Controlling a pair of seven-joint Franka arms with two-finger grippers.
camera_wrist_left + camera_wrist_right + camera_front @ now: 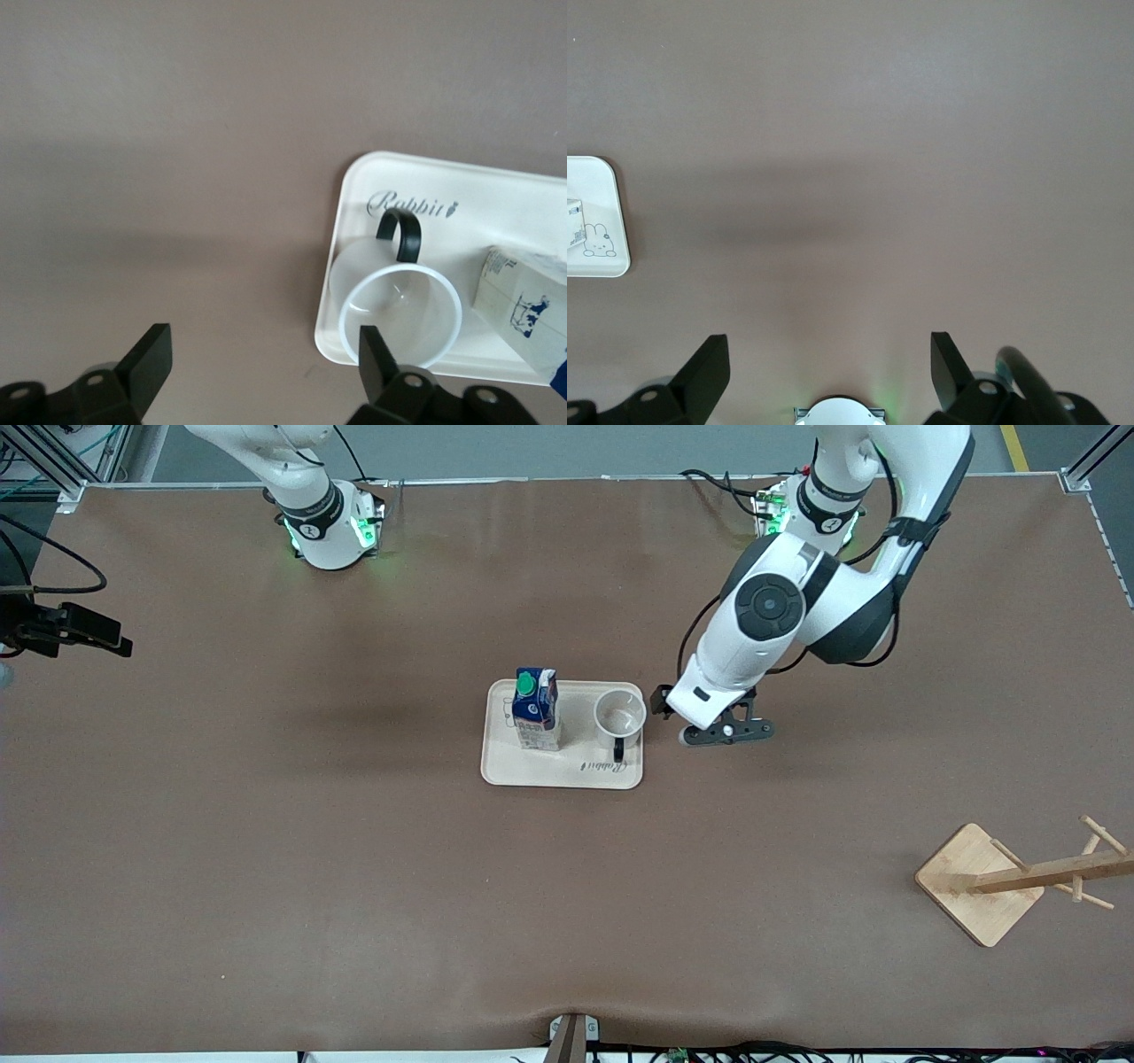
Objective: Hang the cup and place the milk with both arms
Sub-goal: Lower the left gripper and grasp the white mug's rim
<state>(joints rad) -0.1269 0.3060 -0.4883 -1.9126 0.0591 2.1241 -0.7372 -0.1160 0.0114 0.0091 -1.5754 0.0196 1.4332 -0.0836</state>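
Observation:
The white cup (619, 720) with a black handle stands upright on the cream tray (567, 772), its handle toward the front camera; its face drawing is hidden. The milk (536, 707) stands on the tray beside the cup, toward the right arm's end. My left gripper (726, 732) is open and empty, well above bare table just beside the tray, toward the left arm's end. In the left wrist view my left gripper (264, 359) has the cup (403, 305) beside one fingertip (376, 352), with the milk (527, 310) close by. My right gripper (828, 363) is open and empty over bare table.
A wooden cup rack (1019, 877) with pegs lies near the front, at the left arm's end. My black right gripper (62, 629) juts in at the right arm's end. The tray's corner (602, 212) shows in the right wrist view. The table is brown.

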